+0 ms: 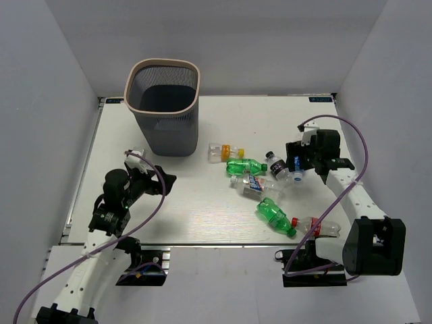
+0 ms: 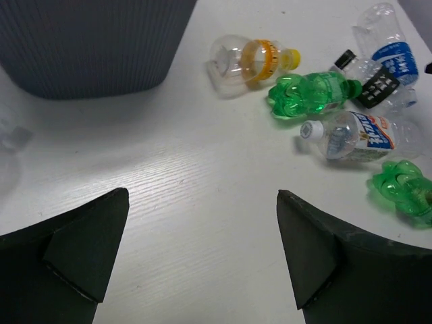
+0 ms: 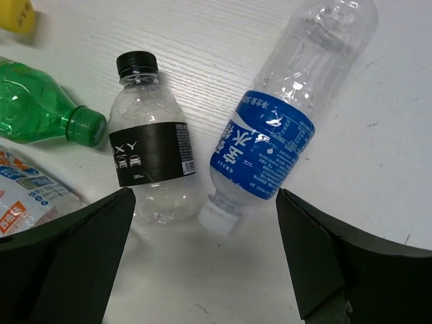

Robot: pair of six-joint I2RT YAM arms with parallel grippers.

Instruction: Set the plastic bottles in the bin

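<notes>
The bin (image 1: pixel 164 108) stands at the back left, and its dark mesh wall (image 2: pixel 88 40) fills the upper left of the left wrist view. Several plastic bottles lie scattered right of the middle: an orange-banded one (image 1: pixel 219 152), two green ones (image 1: pixel 244 166) (image 1: pixel 275 214), a white-capped one (image 1: pixel 253 184) and a red-capped one (image 1: pixel 317 226). My right gripper (image 3: pixel 202 256) hovers open over a black-labelled bottle (image 3: pixel 148 162) and a blue-labelled bottle (image 3: pixel 277 135), touching neither. My left gripper (image 2: pixel 202 250) is open over bare table in front of the bin, with the bottles (image 2: pixel 314 91) to its right.
Grey walls enclose the white table (image 1: pixel 202 216) on three sides. A small clear object (image 1: pixel 135 153) lies left of the bin beside my left arm. Both arm bases sit at the near edge.
</notes>
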